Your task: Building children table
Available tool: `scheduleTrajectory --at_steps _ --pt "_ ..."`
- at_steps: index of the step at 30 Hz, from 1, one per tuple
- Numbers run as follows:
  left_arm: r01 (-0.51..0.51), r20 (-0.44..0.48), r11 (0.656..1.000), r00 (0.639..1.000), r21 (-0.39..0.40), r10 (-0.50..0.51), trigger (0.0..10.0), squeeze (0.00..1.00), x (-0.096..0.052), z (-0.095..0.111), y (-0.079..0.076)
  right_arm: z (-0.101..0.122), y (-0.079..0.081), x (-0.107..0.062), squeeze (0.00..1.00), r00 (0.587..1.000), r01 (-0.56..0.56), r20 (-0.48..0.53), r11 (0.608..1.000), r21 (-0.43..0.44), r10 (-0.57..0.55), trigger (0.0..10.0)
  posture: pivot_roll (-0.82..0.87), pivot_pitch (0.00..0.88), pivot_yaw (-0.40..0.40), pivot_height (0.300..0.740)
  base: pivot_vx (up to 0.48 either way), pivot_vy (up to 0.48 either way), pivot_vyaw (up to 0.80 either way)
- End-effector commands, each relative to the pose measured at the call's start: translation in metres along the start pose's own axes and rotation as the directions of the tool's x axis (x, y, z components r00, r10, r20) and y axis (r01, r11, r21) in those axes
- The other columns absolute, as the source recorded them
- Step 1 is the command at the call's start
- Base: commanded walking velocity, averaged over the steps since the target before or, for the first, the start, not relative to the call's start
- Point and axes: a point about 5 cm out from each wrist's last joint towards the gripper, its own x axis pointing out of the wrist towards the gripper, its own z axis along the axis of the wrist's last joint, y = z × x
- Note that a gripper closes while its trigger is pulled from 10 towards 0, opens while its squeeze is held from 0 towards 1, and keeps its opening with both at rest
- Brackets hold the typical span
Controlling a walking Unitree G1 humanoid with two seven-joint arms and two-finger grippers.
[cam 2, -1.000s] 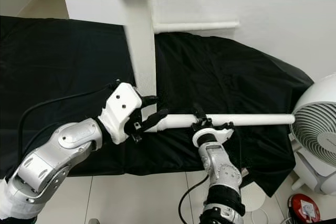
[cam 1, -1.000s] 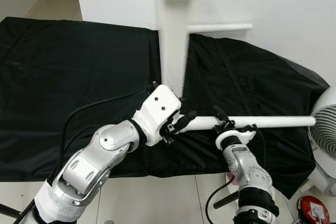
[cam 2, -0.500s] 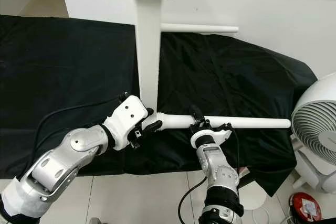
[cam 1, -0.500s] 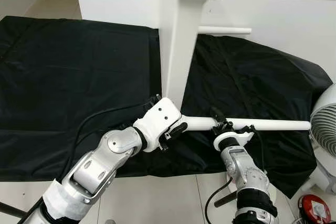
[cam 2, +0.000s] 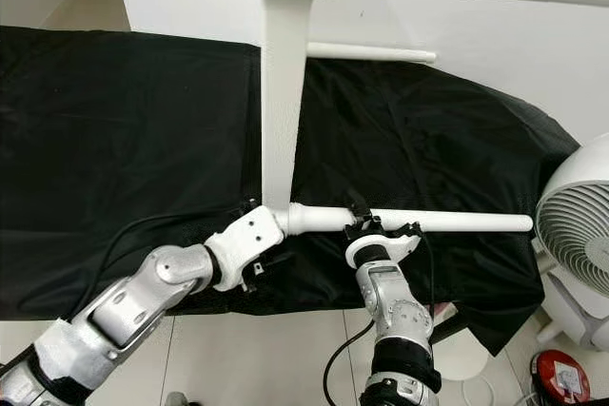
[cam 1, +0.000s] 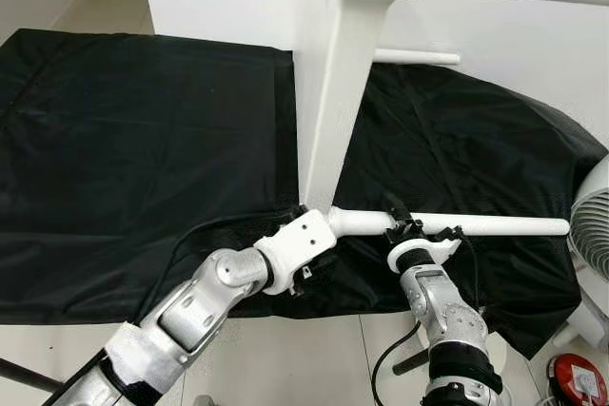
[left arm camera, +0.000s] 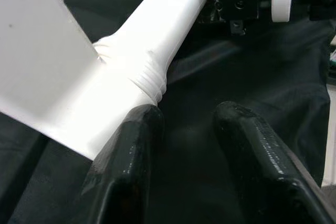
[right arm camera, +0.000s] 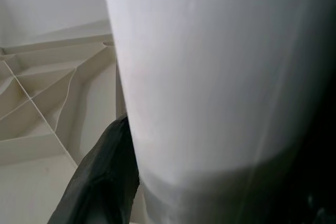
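Right claw (cam 1: 411,228) grasps the white table leg (cam 1: 476,225) partway along; left claw is open beside the leg's joint with the tabletop (cam 1: 328,92). Slipping could loosen the joint.

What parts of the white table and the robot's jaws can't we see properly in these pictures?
- Tabletop: stands on edge in the eye views, cut off by the top edge.
- Right gripper on the near leg: the leg fills the right wrist view, hiding one finger.
- Left gripper: its wrist block covers its jaws in the eye views.
- Fan: cut off at the right edge.
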Motion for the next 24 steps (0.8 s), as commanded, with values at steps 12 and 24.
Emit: scheduleTrajectory --at_steps 12,24 --pt "-0.057 0.033 0.998 0.998 -0.003 0.057 10.0 0.00 0.027 0.005 0.007 -0.011 -0.008 -0.006 0.00 1.000 0.006 -0.003 1.000 0.030 -0.006 10.0 0.08 0.123 -0.080 0.740 0.000 0.000 0.00" --pt "-0.076 0.039 0.997 0.996 0.015 0.075 10.0 0.00 0.034 0.006 0.014 -0.015 -0.004 -0.024 0.00 1.000 -0.016 -0.019 1.000 0.011 0.016 10.0 0.07 0.130 -0.076 0.740 0.000 0.000 0.00"
